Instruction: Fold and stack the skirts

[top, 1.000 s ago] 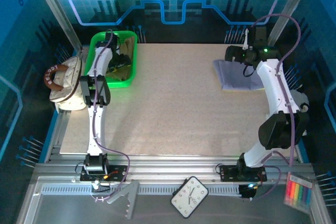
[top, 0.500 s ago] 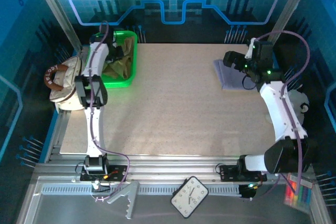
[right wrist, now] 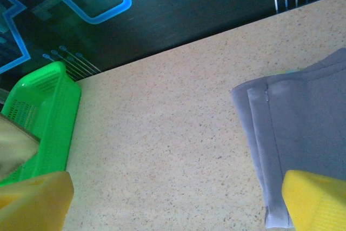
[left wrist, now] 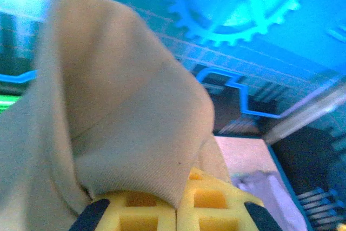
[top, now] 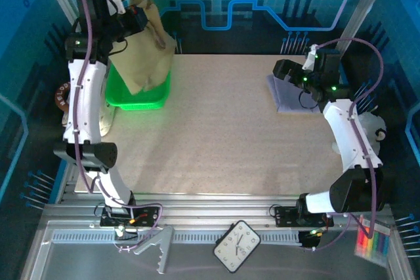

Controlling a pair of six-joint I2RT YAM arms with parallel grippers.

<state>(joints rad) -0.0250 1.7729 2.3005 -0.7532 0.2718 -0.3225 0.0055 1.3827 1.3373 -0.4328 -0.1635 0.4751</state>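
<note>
1. The left gripper [top: 134, 14] is pinched tight on a bunched bit of the khaki skirt [top: 147, 50]. It's up high at the far left, and the cloth hangs down over the green basket [top: 141, 100].
2. Looks to me like the step is getting that skirt out of the basket and onto the table [top: 223, 136] for folding. The bottom hem seems to sit right at the basket, so I'd go higher before swinging right. Otherwise it could snag the rim and drag the basket along.
3. It's a one-point grab, so the skirt will probably land crumpled. Lower it onto the bare middle of the table and drag it toward the near edge so it spreads flat.
4. The right gripper [top: 286, 70] is spread wide with nothing in it, hovering over the lavender skirt [top: 282, 96], which lies folded at the far right. I'd bring it over to catch a second corner.
5. Don't bump the lavender one, it's a tidy base for the stack.
</note>
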